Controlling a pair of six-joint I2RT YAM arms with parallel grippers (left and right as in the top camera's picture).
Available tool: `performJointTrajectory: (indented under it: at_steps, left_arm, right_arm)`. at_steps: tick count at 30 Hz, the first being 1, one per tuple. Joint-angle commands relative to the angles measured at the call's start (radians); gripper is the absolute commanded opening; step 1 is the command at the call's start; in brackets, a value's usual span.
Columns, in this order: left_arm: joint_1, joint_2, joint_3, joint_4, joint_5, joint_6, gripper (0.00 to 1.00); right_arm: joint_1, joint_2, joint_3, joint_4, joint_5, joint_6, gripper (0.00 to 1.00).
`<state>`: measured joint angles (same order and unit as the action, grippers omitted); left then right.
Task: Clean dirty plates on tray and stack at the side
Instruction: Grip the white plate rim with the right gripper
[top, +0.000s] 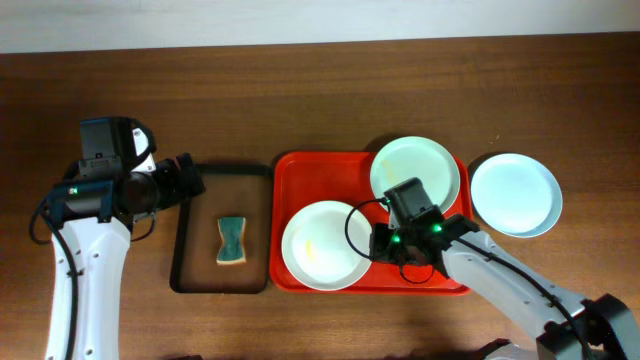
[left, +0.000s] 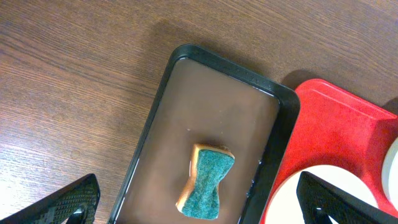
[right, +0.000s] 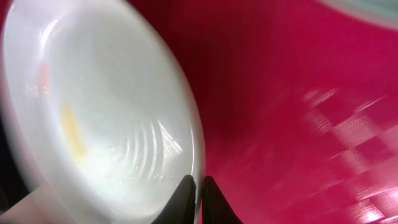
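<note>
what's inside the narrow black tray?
One green-topped yellow sponge lies on the narrow black tray; its floor is otherwise bare. Whatever is beneath the sponge is covered.

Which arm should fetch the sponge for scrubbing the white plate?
Left. Its open gripper hangs over the black tray beside the sponge, while the right gripper is at the rim of the white plate on the red tray.

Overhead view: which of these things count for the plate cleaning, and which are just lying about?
For the job: white plate, green plate, blue plate, red tray, sponge, right gripper at the white plate's rim.
Lying about: black tray only.
</note>
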<state>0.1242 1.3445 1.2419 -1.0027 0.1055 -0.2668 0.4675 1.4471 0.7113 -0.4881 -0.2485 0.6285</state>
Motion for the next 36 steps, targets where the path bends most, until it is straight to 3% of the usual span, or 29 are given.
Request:
performJointTrajectory:
  at_steps: [1,3,5,7,11,16,26,27,28,29,36]
  left_arm:
    - [0.003,-0.009,0.014,0.002,0.011,-0.009,0.99]
    - [0.003,-0.009,0.014,0.002,0.011,-0.009,0.99]
    - [0.003,-0.009,0.014,0.002,0.011,-0.009,0.99]
    - [0.003,-0.009,0.014,0.002,0.011,-0.009,0.99]
    - [0.003,-0.009,0.014,0.002,0.011,-0.009,0.99]
    - [0.003,-0.009,0.014,0.002,0.011,-0.009,0.99]
    - [0.003,-0.009,0.014,0.002,0.011,-0.009,0.99]
    - [0.003,-0.009,0.014,0.002,0.011,-0.009,0.99]
    - [0.003,-0.009,0.014,0.002,0.011,-0.009,0.99]
    - [0.003,-0.009,0.014,0.002,0.011,-0.009,0.99]
    - [0.003,-0.009,0.014,0.002,0.011,-0.009,0.99]
  right_arm:
    - [0.019,0.020,0.006,0.024,0.115,-0.024,0.08]
    - [0.018,0.020,0.007,0.064,0.130,-0.098,0.14]
    - [0.017,0.020,0.007,0.082,0.130,-0.098,0.36]
    - [0.017,0.020,0.007,0.108,0.130,-0.098,0.46]
    - [0.017,0.071,0.007,0.111,0.084,-0.097,0.44]
    - [0.017,0.082,0.007,0.112,0.086,-0.070,0.04]
    - [0.014,0.081,0.119,0.010,0.257,-0.077,0.04]
    - [0.014,0.081,0.119,0.001,0.257,-0.077,0.07]
    - [0.014,0.082,0.119,0.000,0.257,-0.077,0.22]
    - [0.014,0.082,0.119,-0.003,0.257,-0.077,0.28]
    - [0.017,0.093,0.098,-0.002,0.261,-0.073,0.30]
